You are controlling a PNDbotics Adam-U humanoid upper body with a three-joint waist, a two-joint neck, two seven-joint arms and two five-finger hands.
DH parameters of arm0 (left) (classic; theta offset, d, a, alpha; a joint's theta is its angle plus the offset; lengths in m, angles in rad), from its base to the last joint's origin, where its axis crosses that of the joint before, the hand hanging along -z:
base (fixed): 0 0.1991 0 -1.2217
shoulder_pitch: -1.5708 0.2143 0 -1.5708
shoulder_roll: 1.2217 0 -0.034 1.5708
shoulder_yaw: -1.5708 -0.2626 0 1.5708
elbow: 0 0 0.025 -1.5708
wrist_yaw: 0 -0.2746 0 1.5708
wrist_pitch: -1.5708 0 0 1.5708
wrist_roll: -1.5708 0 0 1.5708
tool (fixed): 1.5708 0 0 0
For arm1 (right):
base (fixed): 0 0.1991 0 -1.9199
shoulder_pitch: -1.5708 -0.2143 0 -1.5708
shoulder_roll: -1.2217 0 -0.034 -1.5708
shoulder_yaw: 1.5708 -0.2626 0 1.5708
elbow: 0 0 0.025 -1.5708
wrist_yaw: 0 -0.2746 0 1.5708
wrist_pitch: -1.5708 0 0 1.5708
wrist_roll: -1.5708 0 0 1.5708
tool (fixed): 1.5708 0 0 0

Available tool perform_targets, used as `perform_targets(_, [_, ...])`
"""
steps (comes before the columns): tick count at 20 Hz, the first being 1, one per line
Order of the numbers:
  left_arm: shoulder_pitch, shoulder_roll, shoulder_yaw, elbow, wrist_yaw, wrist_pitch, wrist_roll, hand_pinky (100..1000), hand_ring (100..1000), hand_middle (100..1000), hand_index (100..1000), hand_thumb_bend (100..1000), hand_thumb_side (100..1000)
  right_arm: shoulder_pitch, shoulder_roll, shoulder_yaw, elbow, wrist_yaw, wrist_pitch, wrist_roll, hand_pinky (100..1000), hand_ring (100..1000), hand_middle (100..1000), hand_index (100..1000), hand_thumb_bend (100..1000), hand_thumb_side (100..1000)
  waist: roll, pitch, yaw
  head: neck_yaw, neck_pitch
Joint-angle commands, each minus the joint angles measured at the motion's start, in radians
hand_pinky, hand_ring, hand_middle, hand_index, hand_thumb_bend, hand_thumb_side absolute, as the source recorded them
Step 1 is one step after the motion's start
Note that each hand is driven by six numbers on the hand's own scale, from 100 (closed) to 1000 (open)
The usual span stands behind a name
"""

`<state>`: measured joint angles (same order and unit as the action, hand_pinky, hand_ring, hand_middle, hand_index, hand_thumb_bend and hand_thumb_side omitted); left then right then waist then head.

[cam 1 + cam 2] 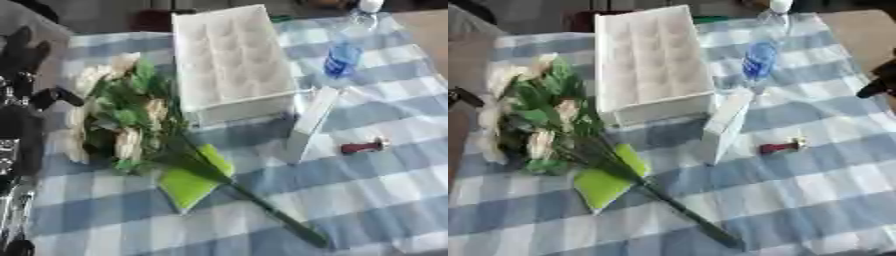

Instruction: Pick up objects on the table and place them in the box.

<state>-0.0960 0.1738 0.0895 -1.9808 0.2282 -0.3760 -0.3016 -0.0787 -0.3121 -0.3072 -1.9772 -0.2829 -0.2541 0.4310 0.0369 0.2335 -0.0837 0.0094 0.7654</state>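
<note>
The white box [229, 60] sits at twelve o'clock, nothing in it. The flower bunch [127, 117] lies at nine, beside the left hand [26, 55], fingers relaxed apart, holding nothing.

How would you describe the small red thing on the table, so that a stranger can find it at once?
Start from the white box on the checked cloth. A long white carton lies just beyond the box's near right corner, and to the right of that carton lies the small red thing. It alone is red, short, with a pale tip at its right end.
</note>
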Motion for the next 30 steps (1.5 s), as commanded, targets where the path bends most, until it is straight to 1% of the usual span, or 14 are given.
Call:
perform_targets(1, [-0.008, 0.008, 0.001, -0.019, -0.006, -0.001, -0.004, 525, 1000, 1000, 877, 423, 603, -0.006, -0.017, -0.006, -0.023, -0.001, -0.001, 0.000, 578, 561, 618, 808, 100, 691, -0.003, -0.013, 0.002, -0.001, 0.004])
perform_targets(15, [-0.006, 0.007, 0.000, -0.019, -0.013, 0.001, -0.008, 525, 1000, 1000, 877, 414, 603, -0.004, -0.016, -0.006, -0.023, 0.001, -0.004, 0.001, 578, 558, 618, 809, 100, 692, -0.004, -0.011, 0.001, -0.001, 0.002])
perform_targets(18, [-0.001, 0.030, 0.000, -0.019, -0.018, -0.017, -0.015, 525, 1000, 1000, 873, 407, 552, -0.003, -0.016, -0.006, -0.023, 0.002, -0.004, 0.001, 578, 558, 618, 809, 100, 692, -0.003, -0.011, -0.002, -0.002, 0.001])
perform_targets(19, [0.003, 0.060, -0.001, -0.019, -0.028, -0.041, -0.023, 528, 1000, 1000, 878, 418, 457, -0.003, -0.017, -0.006, -0.023, 0.003, -0.004, 0.001, 578, 557, 618, 809, 100, 692, -0.002, -0.012, -0.002, -0.004, 0.003])
perform_targets(20, [0.009, 0.090, 0.000, -0.019, -0.040, -0.073, -0.032, 529, 1000, 1000, 879, 427, 440, -0.002, -0.018, -0.006, -0.023, 0.003, -0.004, 0.002, 578, 557, 618, 809, 100, 692, -0.002, -0.012, -0.003, -0.005, 0.004])
perform_targets(21, [0.014, 0.148, -0.001, -0.019, -0.062, -0.127, -0.045, 536, 1000, 1000, 883, 466, 382, -0.002, -0.020, -0.006, -0.023, 0.003, -0.004, 0.002, 578, 557, 618, 809, 100, 691, 0.001, -0.013, -0.004, -0.005, 0.000])
perform_targets(23, [0.030, 0.231, 0.000, -0.019, -0.102, -0.230, -0.051, 538, 1000, 993, 882, 476, 369, -0.002, -0.023, -0.006, -0.023, 0.003, -0.004, 0.001, 578, 557, 618, 809, 100, 691, 0.003, -0.014, -0.006, -0.004, -0.004])
perform_targets(24, [0.035, 0.251, -0.001, -0.019, -0.117, -0.259, -0.047, 551, 982, 928, 877, 514, 308, -0.002, -0.024, -0.006, -0.023, 0.002, -0.004, 0.001, 578, 557, 618, 809, 100, 692, 0.003, -0.015, -0.006, -0.004, -0.004])
perform_targets(25, [0.035, 0.322, 0.000, -0.019, -0.149, -0.310, -0.050, 558, 932, 896, 863, 527, 284, -0.002, -0.024, -0.005, -0.023, 0.003, -0.003, 0.002, 578, 556, 618, 809, 100, 693, 0.007, -0.016, -0.008, -0.006, -0.007])
perform_targets(26, [0.039, 0.370, 0.003, -0.019, -0.179, -0.356, -0.043, 558, 932, 896, 863, 527, 284, -0.002, -0.024, -0.004, -0.023, 0.004, -0.002, 0.003, 578, 556, 618, 809, 100, 693, 0.008, -0.017, -0.009, -0.007, -0.009])
perform_targets(27, [0.042, 0.414, 0.006, -0.019, -0.220, -0.393, -0.040, 588, 846, 854, 861, 562, 295, -0.002, -0.024, -0.004, -0.023, 0.005, -0.001, 0.003, 578, 556, 617, 809, 100, 693, 0.009, -0.017, -0.011, -0.008, -0.010])
perform_targets(28, [0.046, 0.447, 0.010, -0.019, -0.269, -0.425, -0.037, 599, 815, 844, 865, 604, 279, -0.001, -0.024, -0.005, -0.023, 0.005, 0.000, 0.003, 578, 556, 617, 809, 100, 696, 0.009, -0.018, -0.011, -0.009, -0.010])
perform_targets(29, [0.046, 0.483, 0.012, -0.019, -0.330, -0.457, -0.038, 639, 100, 813, 885, 620, 331, 0.000, -0.025, -0.005, -0.023, 0.005, -0.001, 0.003, 578, 555, 617, 809, 100, 692, 0.010, -0.018, -0.012, -0.010, -0.011])
perform_targets(30, [0.046, 0.509, 0.012, -0.019, -0.395, -0.485, -0.032, 639, 100, 813, 885, 620, 331, 0.000, -0.026, -0.005, -0.023, 0.005, -0.001, 0.003, 578, 555, 617, 809, 100, 692, 0.011, -0.018, -0.013, -0.010, -0.011])
